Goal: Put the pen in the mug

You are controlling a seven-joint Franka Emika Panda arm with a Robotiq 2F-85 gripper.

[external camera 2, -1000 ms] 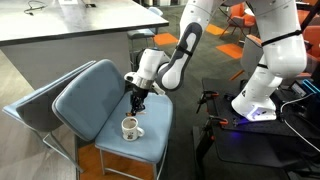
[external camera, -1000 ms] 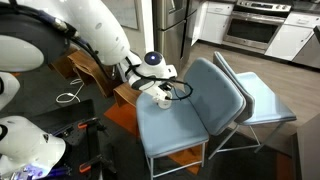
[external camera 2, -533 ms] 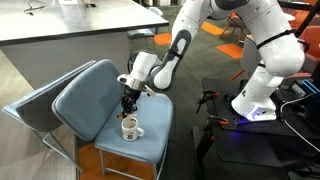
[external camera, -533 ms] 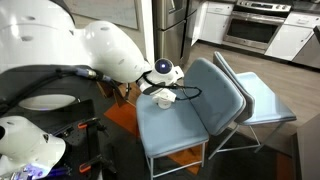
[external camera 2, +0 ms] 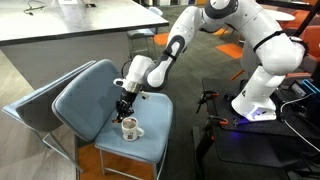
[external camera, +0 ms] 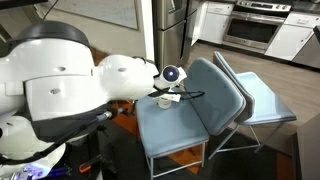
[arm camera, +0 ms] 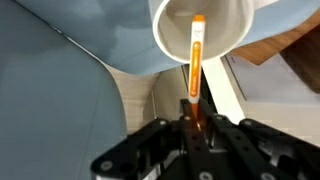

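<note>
The white mug [external camera 2: 130,127] stands on the blue-grey chair seat [external camera 2: 100,115]; in the wrist view its open rim [arm camera: 172,45] fills the top. My gripper [arm camera: 192,128] is shut on the pen [arm camera: 196,55], a white and orange stick whose far end points into the mug's opening. In an exterior view the gripper [external camera 2: 124,108] hangs just above the mug. In the other exterior view the wrist [external camera: 170,76] shows over the seat; the arm hides the pen and part of the mug there.
A second blue chair [external camera: 262,95] is nested behind the first. A wooden stand [external camera: 125,95] sits beside the seat. A white counter [external camera 2: 60,40] and my own white robot base [external camera 2: 262,95] stand nearby. Kitchen appliances [external camera: 252,28] line the far wall.
The arm has swung over the seat and lowered, bringing the gripper and pen closer over the mug. The mug has not moved.
</note>
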